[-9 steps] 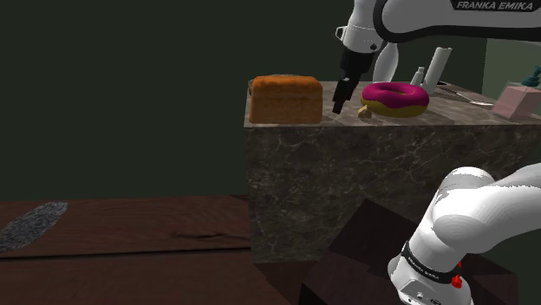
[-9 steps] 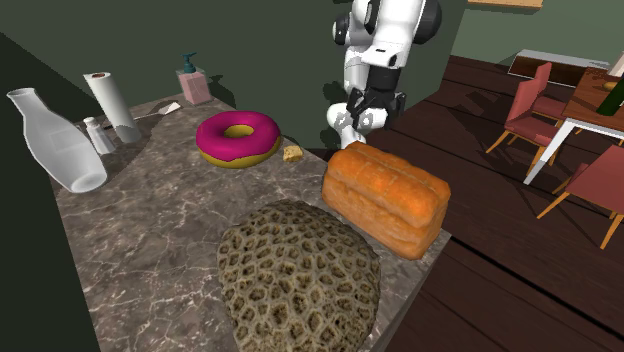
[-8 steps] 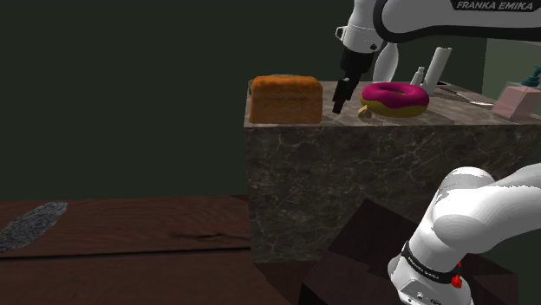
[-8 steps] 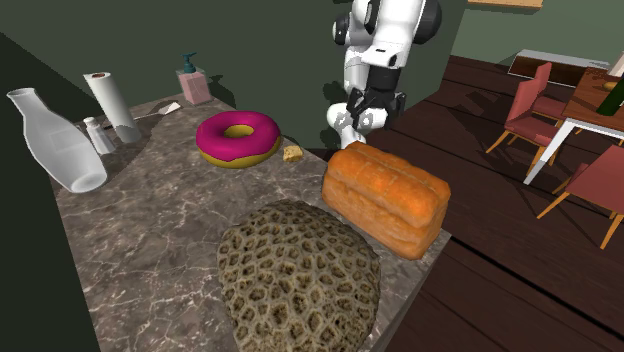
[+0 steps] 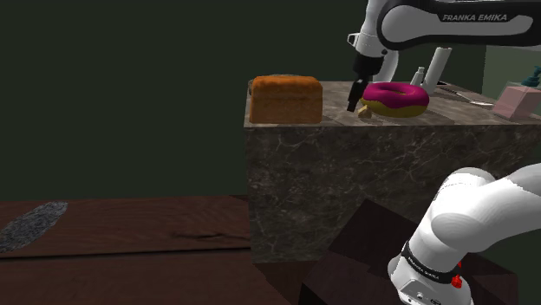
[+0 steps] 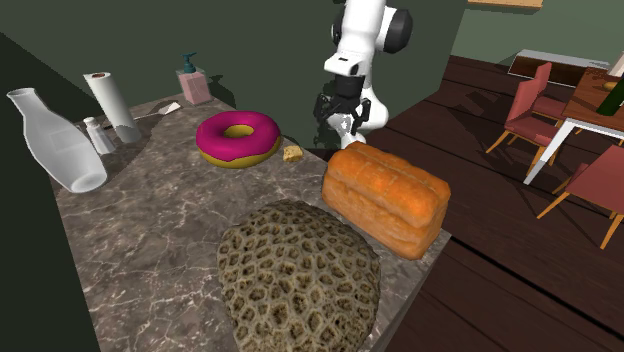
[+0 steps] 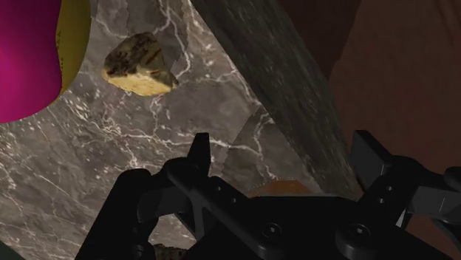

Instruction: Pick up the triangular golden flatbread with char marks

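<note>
**Shoulder view first: the flatbread sits to the doughnut side of the spread jaws**

Shoulder view: the jaws hang low over the marble bench (image 5: 347, 165), between the orange-brown loaf (image 5: 285, 98) and the pink-iced doughnut (image 5: 396, 98). The small golden flatbread (image 5: 368, 110) lies on the bench just beside the doughnut's near rim. It is a little to this view's right of the jaws and below them. The jaws hold nothing.

Second exterior view: the flatbread (image 6: 292, 154) rests between the doughnut (image 6: 238, 138) and the bench's (image 6: 150, 230) far edge, near both. The jaws hover about over that edge, to this view's right of the flatbread and above it, with the loaf (image 6: 385, 197) nearer the camera. So the flatbread lies inward from the jaws, toward the doughnut.

Wrist view: the jaws stand well apart, and only bare marble and the bench's (image 7: 111, 148) edge lie between them. The flatbread (image 7: 139, 65), a golden wedge with dark streaks, lies ahead and outside the gap, beyond the jaw on the doughnut's (image 7: 26, 59) side. Its long axis seems to run roughly along the line from one jaw to the other. I judge the coming move needs a sideways shift toward the doughnut before any descent, and perhaps a turn of the wrist to close across the wedge's shorter width.
</note>
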